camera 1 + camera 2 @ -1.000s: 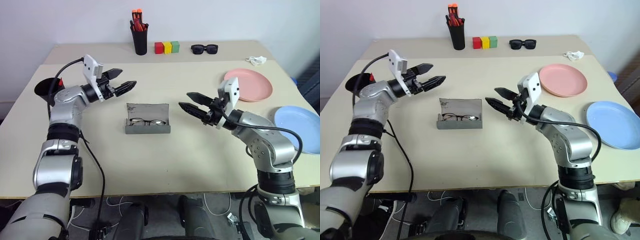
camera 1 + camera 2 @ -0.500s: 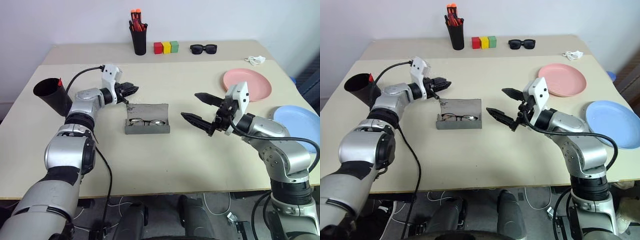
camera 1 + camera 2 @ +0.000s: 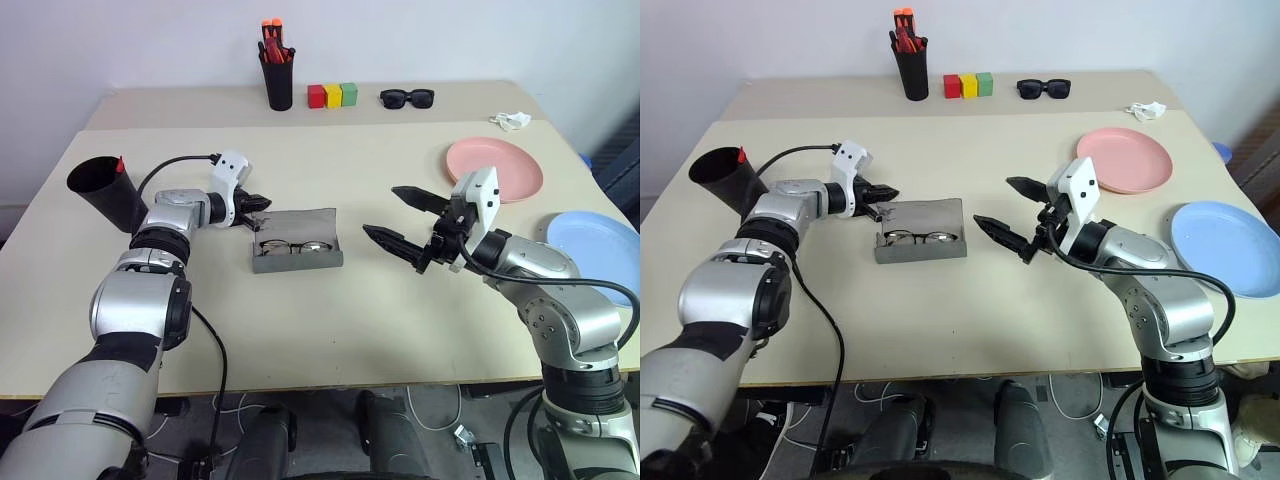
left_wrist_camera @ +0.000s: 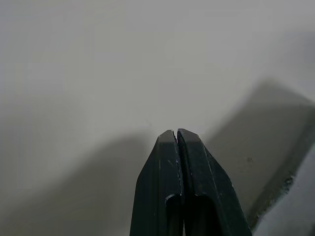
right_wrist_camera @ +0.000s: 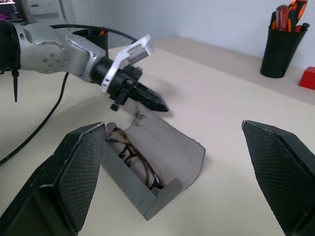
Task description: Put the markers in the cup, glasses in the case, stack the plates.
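Observation:
The grey case [image 3: 296, 240] lies open mid-table with the wire-framed glasses [image 3: 293, 246] inside its front half. My left gripper [image 3: 262, 203] is shut on nothing, its tip at the far left corner of the case's raised lid [image 5: 165, 140]. Right of the case, my right gripper [image 3: 383, 211] hovers open and empty. The black cup [image 3: 100, 188] stands at the left edge with a marker's red tip [image 3: 119, 163] sticking out. The pink plate [image 3: 495, 168] and the blue plate [image 3: 590, 250] lie apart at the right.
Along the back stand a black pen holder [image 3: 278, 78] with orange-handled screwdrivers, three coloured blocks [image 3: 333, 95], black sunglasses [image 3: 408, 97] and a white crumpled thing [image 3: 515, 120]. The left arm's cable [image 3: 170, 165] loops above the table near the cup.
My left gripper went from open to shut and dropped to the case's far left corner. The right gripper's fingers spread wider, and its hand moved a little to the right.

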Tool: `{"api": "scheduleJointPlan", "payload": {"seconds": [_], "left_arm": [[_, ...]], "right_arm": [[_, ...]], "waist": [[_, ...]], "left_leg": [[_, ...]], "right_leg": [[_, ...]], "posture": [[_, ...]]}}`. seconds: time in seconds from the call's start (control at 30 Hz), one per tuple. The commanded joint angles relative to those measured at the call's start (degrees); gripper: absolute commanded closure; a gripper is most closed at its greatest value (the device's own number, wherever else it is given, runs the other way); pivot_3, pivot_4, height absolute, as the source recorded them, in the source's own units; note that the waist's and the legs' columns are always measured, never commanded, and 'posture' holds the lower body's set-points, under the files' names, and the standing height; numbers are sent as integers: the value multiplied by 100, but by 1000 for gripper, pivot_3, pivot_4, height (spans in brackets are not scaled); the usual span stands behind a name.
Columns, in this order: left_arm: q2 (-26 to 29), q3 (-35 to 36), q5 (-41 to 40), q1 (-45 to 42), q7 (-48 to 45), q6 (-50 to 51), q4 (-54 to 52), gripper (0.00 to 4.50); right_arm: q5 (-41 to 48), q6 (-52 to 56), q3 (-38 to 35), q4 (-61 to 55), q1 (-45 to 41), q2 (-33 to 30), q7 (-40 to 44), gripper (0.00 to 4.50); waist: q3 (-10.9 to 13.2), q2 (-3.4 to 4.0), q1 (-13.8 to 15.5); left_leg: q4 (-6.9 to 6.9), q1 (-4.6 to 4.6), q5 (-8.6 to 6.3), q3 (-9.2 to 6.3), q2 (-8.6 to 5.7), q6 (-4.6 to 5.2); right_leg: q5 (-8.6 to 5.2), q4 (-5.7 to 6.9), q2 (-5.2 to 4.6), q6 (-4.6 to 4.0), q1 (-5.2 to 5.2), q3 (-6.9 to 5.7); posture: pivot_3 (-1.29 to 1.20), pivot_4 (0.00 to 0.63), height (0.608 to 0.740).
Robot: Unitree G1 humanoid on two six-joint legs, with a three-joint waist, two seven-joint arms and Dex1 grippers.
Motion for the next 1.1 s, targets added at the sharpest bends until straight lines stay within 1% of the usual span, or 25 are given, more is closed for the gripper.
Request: {"api": "scheduleJointPlan", "payload": {"seconds": [0.03, 0.17, 0.33, 0.53, 0.6, 0.67, 0.7, 0.77, 0.8, 0.87, 0.93, 1.0, 1.1], "left_arm": [[88, -125, 83, 29, -762, 76, -154, 4479], [167, -256, 142, 106, -1374, 146, -234, 4479], [204, -576, 253, 347, -2442, 195, -494, 4479], [219, -535, 121, 520, -2744, 12, -788, 4479], [205, -421, 30, 584, -2607, -188, -916, 4479], [177, -157, -197, 544, -2358, -325, -955, 4479], [172, 113, -429, 443, -2187, -287, -943, 4479], [187, 595, -891, 278, -2129, -226, -965, 4479], [202, 759, -1068, 238, -2225, -238, -1033, 4240], [260, 919, -1449, 256, -2906, 108, -1416, 3633], [300, 936, -1690, 376, -3296, 483, -1883, 2689], [411, 622, -1801, 709, -3652, 933, -2510, 1618], [472, 488, -2118, 1120, -3782, 1365, -3345, 120]], "right_arm": [[31, -138, 3, -142, -116, 4, -19, 0], [-15, -203, 24, -84, -143, -29, -9, 0], [-90, -296, 33, 10, -177, -71, 4, 0], [-149, -363, 29, 107, -223, -95, 31, 0], [-186, -375, 20, 120, -221, -118, 13, 0], [-197, -346, -20, 142, -206, -138, -21, 0], [-239, -365, -56, 171, -193, -156, -64, 0], [-327, -410, -154, 272, -176, -199, -164, 0], [-349, -392, -222, 333, -169, -244, -207, 0], [-551, -339, -339, 492, -73, -483, -309, 0], [-856, -402, -459, 654, 83, -734, -460, 0], [-886, -343, -789, 754, 295, -932, -547, 0], [-1313, -172, -1213, 1105, 660, -1321, -950, 0]], "waist": [[0, 0, 0], [0, 0, 3], [0, 0, -11], [1, -1, 12], [1, -1, 9], [1, -1, 9], [1, -2, 9], [1, -2, 8], [1, -2, 9], [1, -2, 13], [1, -2, 25], [1, -1, 12], [-1, 2, 7]], "left_leg": [[0, 0, 0, 0, 0, 0], [0, -1, 0, 0, 0, 0], [0, 0, 0, 0, 0, 0], [4, -2, 0, -1, 0, 0], [4, -2, 0, -1, 0, 0], [4, -2, 0, -2, 1, 0], [4, -2, 0, -3, 1, 0], [5, -2, 0, -3, 1, 0], [5, -3, 0, -3, 1, 0], [5, -4, 0, -3, 1, 0], [5, -6, 0, -2, 0, 0], [4, -6, -1, -2, -1, 2], [3, -2, -4, -1, 0, 7]], "right_leg": [[0, 0, 0, 0, 0, 0], [0, 1, 0, 0, 1, 0], [0, 4, 0, 0, 1, 0], [0, 3, 0, 0, 1, 0], [0, 4, 0, 0, 1, 0], [0, 3, 0, -1, 1, 0], [0, 3, 0, -1, 0, 0], [0, 3, 0, -1, 0, 0], [0, 4, 0, -1, -2, 0], [0, 3, 0, -1, 0, -1], [0, 7, -1, -1, 0, 0], [0, 6, -1, 0, 3, 0], [0, 7, -1, -1, 4, 1]], "posture": [[0, 150, 740], [0, 150, 740], [0, 150, 740], [0, 150, 740], [0, 150, 740], [0, 150, 740], [0, 150, 740], [0, 150, 740], [0, 150, 740], [0, 150, 740], [0, 150, 740], [0, 150, 740], [0, 150, 740]]}}
